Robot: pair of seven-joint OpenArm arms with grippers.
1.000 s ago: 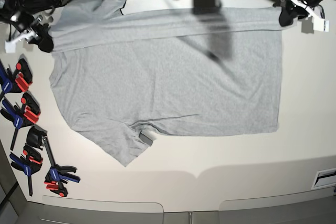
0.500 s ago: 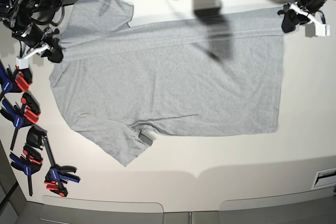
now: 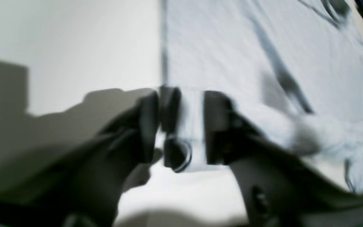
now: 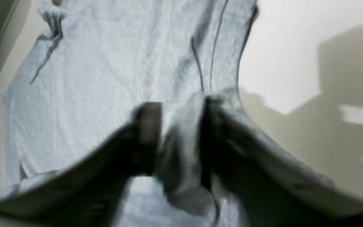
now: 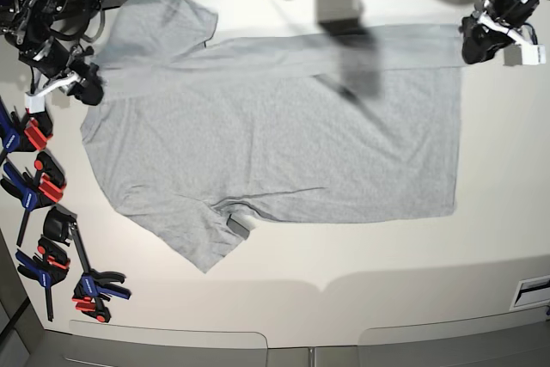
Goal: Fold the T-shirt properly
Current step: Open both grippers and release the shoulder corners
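The light grey T-shirt (image 5: 275, 139) lies spread on the white table (image 5: 344, 281), plain side up, with its far edge folded over into a long band (image 5: 284, 53). My left gripper (image 5: 475, 43) is at the band's right end, and in the left wrist view (image 3: 181, 126) pale cloth (image 3: 192, 126) sits between its fingers. My right gripper (image 5: 86, 88) is at the band's left end by the far sleeve (image 5: 163, 15). In the right wrist view (image 4: 180, 135) it is opening around bunched grey cloth (image 4: 181, 148). Both wrist views are blurred.
Several blue, red and black clamps (image 5: 39, 186) lie along the table's left edge. A dark shadow (image 5: 348, 49) falls across the shirt's far middle. The near sleeve (image 5: 202, 242) points toward the front edge. A white label (image 5: 533, 291) sits at the front right.
Both grippers moved slightly toward the front, drawing the folded band with them. The right gripper moved most, and the far sleeve now lies spread out flat.
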